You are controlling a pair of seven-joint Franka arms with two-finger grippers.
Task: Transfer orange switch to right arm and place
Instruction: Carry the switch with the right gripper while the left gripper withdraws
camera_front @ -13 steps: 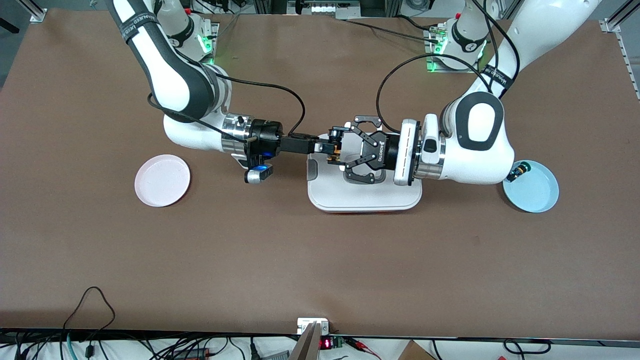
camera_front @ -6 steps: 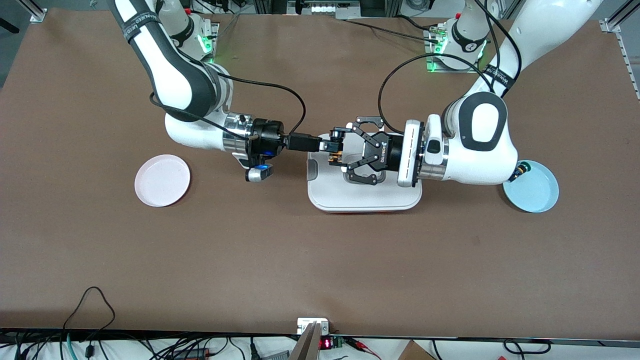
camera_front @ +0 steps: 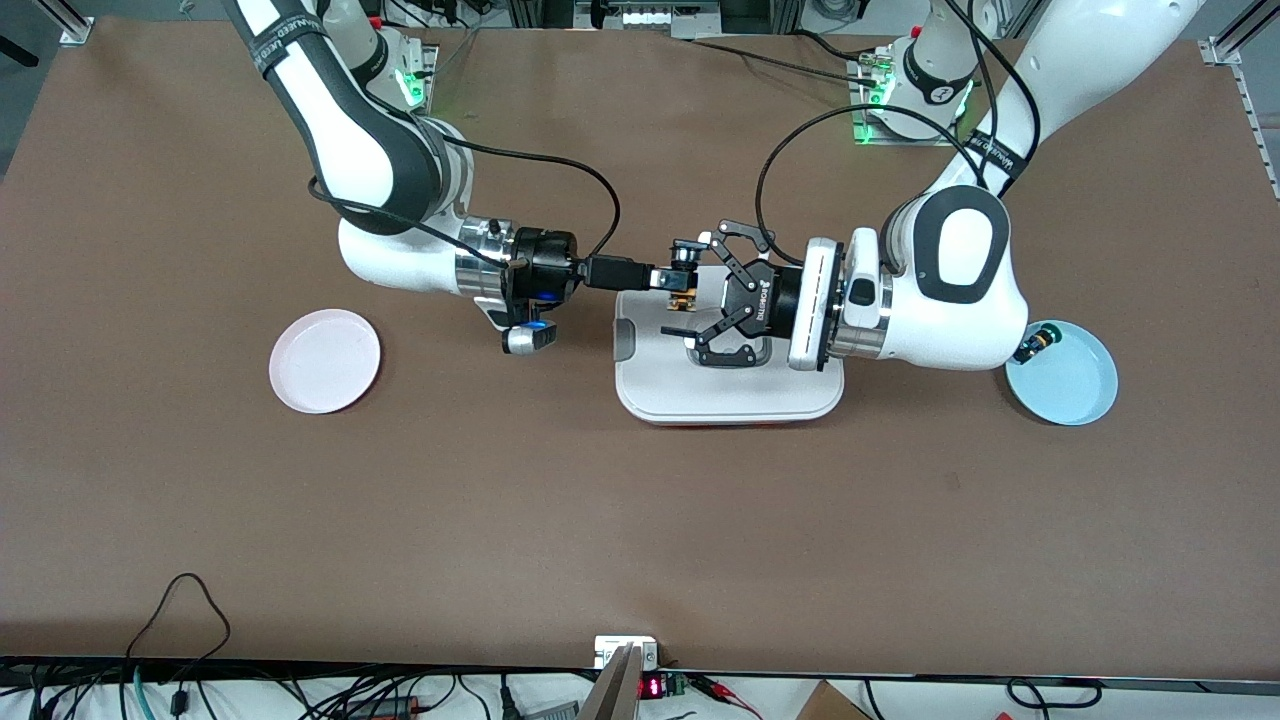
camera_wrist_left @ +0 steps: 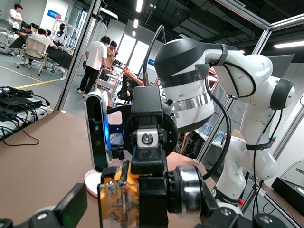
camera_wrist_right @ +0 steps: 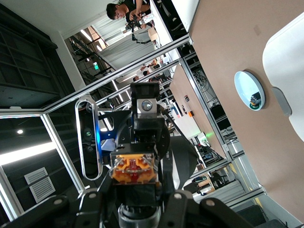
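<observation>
I've got both arms meeting over the white tray (camera_front: 727, 395). Since a second ago the left gripper (camera_front: 685, 300) has spread its fingers off the orange switch (camera_front: 681, 290), and the right gripper (camera_front: 668, 277), jaws clamped on the switch, has shifted a little. I judge the handover made; next comes carrying it to the pink plate (camera_front: 325, 360), with the green switch (camera_front: 1041, 340) resting on the blue plate (camera_front: 1070, 385)

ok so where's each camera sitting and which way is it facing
Front: high, across the table, facing both bases; right gripper and left gripper meet over the white tray.
Left wrist: faces the right gripper and arm; own fingers at the edge.
Right wrist: faces the left gripper, blue plate too.
Shared: orange switch, all three.
</observation>
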